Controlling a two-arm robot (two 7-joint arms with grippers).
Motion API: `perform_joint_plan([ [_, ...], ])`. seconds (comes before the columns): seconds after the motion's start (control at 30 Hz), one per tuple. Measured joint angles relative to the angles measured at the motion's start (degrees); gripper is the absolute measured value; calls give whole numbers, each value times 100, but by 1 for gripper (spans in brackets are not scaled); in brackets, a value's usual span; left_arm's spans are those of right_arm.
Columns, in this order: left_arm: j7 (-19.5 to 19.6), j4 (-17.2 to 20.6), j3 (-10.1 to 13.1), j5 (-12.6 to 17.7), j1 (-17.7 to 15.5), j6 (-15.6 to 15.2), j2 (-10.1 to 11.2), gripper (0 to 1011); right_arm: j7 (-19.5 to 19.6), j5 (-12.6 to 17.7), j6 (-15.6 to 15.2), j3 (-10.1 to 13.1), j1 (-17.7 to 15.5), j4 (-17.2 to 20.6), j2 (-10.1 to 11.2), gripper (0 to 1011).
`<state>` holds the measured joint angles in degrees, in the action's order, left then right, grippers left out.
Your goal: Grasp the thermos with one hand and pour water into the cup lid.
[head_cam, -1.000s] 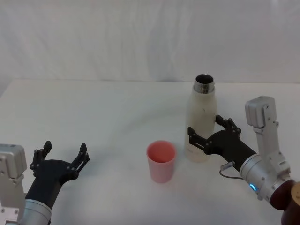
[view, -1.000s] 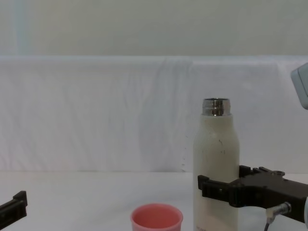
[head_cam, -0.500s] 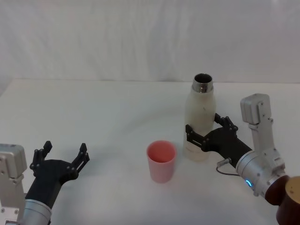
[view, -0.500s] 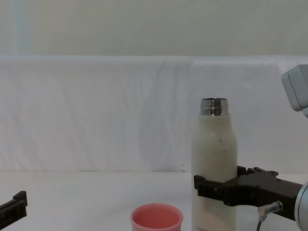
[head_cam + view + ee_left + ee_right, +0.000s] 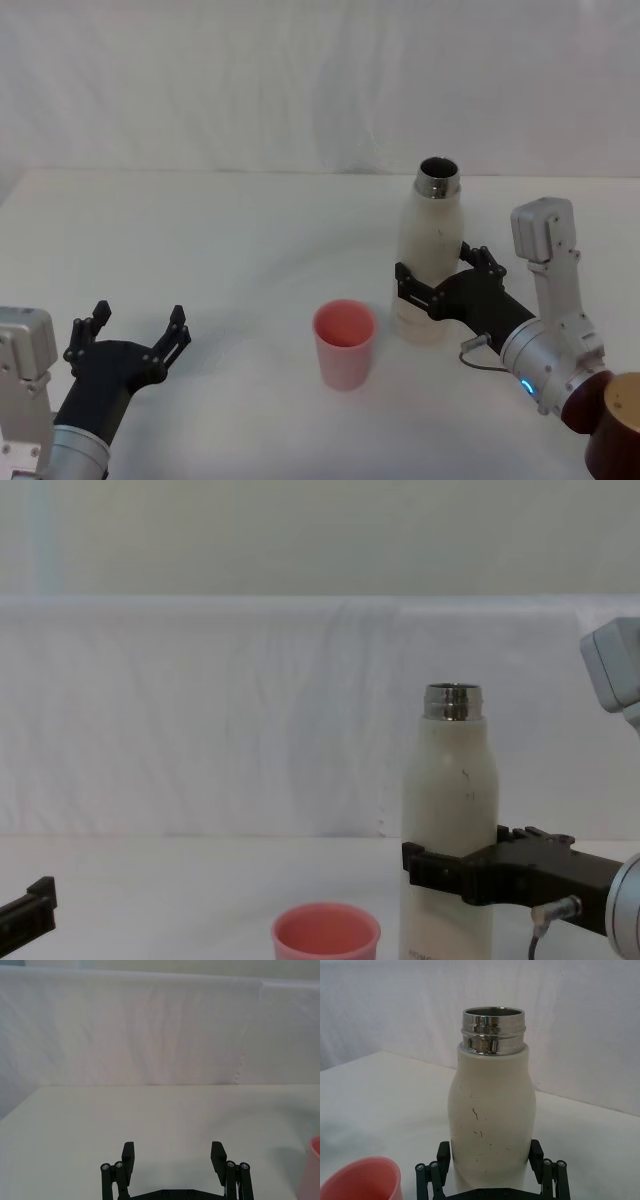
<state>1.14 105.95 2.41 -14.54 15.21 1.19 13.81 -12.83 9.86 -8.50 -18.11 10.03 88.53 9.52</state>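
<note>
The cream-white thermos (image 5: 430,250) stands right of centre on the white table, its steel neck open and leaning a little. My right gripper (image 5: 436,268) is open around its lower body, one black finger on each side (image 5: 444,1154). In the chest view the thermos (image 5: 448,780) rises above the right gripper (image 5: 450,865). The pink cup lid (image 5: 345,343) stands upright just left of the thermos, apart from it, and also appears in the chest view (image 5: 326,935). My left gripper (image 5: 140,318) rests open and holding nothing at the near left, far from both.
A brown rounded part of my right arm is at the near right corner. A white cloth backdrop (image 5: 250,710) closes off the far side of the table (image 5: 230,240).
My right gripper has slid farther around the thermos and stayed open. The thermos's neck has shifted slightly. The left arm and the cup lid have not moved.
</note>
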Motion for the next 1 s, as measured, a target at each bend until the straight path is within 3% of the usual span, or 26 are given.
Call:
perform_joint_plan([
  [1.0, 0, 0, 0, 0, 0, 0, 0, 1001, -15, 13, 16, 10, 72, -111, -40, 1003],
])
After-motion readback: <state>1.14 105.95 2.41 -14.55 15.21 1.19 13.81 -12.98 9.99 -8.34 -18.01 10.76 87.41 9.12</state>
